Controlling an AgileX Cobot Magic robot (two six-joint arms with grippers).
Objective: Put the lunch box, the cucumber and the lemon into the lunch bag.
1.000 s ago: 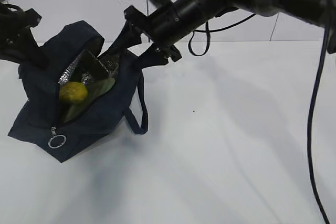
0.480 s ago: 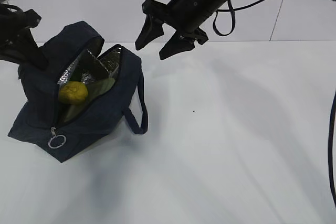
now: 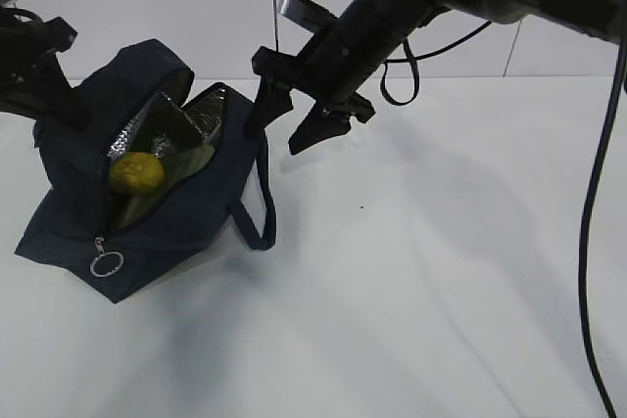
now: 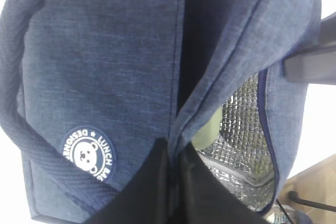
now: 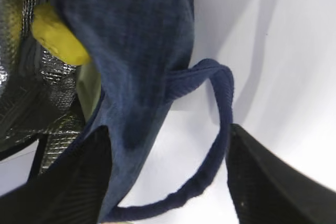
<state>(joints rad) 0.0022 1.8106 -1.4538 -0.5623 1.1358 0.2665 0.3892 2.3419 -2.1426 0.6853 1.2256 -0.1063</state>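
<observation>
The navy lunch bag [image 3: 186, 217] lies open at the left of the table, its silver lining showing. The yellow lemon [image 3: 135, 171] sits inside, and it also shows in the right wrist view [image 5: 55, 35]. The pale green lid of the lunch box [image 3: 193, 158] shows beside it. A dull green patch under the lemon may be the cucumber; I cannot tell. My left gripper [image 3: 54, 105] is shut on the bag's far rim [image 4: 210, 93], its tips [image 4: 173, 148] pinching fabric beside the white logo [image 4: 86, 153]. My right gripper [image 3: 272, 139] hangs open and empty over the bag's near loop handle [image 5: 223, 124].
The zipper's metal ring pull [image 3: 106, 263] lies at the bag's front left end. A loop handle [image 3: 257, 212] trails onto the white table [image 3: 441, 271] to the bag's right. A white wall stands close behind.
My right gripper stayed open and dropped a little toward the bag's right side. The left gripper and the lemon have not moved.
</observation>
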